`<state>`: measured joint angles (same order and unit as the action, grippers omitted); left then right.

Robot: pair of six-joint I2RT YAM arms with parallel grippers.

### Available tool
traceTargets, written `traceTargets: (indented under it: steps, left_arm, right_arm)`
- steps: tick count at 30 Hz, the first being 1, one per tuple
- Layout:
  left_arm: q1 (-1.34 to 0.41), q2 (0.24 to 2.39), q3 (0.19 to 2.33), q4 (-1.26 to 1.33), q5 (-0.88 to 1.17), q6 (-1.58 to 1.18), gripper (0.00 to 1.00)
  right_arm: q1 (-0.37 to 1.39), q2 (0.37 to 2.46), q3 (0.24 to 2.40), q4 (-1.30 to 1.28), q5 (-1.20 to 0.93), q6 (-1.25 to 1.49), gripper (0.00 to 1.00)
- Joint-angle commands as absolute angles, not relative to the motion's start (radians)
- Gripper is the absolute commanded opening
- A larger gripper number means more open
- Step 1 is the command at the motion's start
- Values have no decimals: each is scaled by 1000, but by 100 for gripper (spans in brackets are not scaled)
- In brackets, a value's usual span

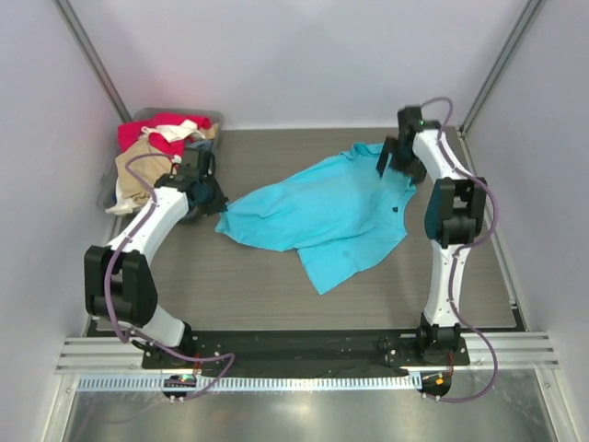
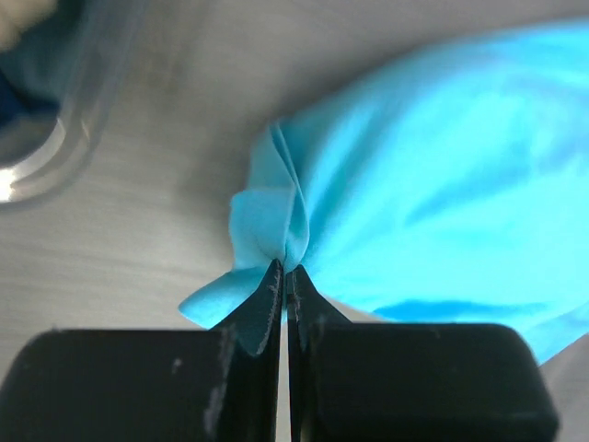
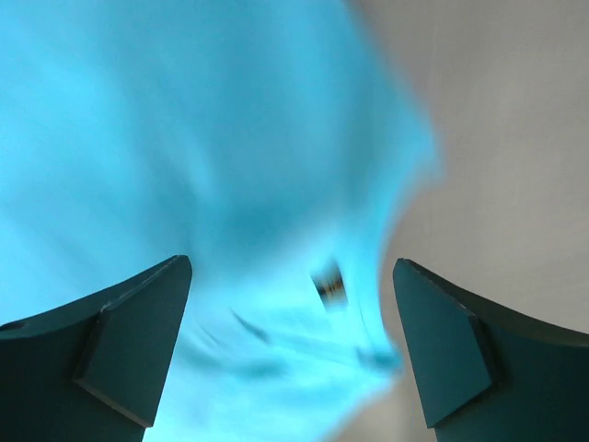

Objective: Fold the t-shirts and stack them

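Observation:
A bright turquoise t-shirt lies spread and crumpled on the table's middle. My left gripper is shut on its left corner; in the left wrist view the fingertips pinch a bunched fold of turquoise cloth. My right gripper hovers open over the shirt's far right edge; its view is blurred, with turquoise cloth and a small dark label between the spread fingers. Red, tan and cream shirts lie heaped in the bin.
A clear grey plastic bin stands at the far left corner, just behind my left arm; its rim shows in the left wrist view. The grey wood-grain tabletop is walled on three sides.

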<state>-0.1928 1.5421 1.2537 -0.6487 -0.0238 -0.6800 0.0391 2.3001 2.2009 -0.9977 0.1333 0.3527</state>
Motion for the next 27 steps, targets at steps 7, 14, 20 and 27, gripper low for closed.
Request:
traceTargets:
  steps: [7, 14, 20, 27]
  left_arm:
    - [-195, 1479, 1129, -554, 49, -686, 0]
    - [-196, 1448, 1078, -548, 41, -673, 0]
    - [-196, 1424, 1019, -523, 49, -672, 0]
    - [-195, 1378, 959, -520, 43, -666, 0]
  right_arm:
    - [266, 1435, 1346, -796, 149, 485, 99]
    - [669, 1237, 927, -720, 161, 754, 97]
    - [876, 1316, 889, -643, 201, 833, 93]
    - [972, 1443, 936, -623, 219, 862, 91]
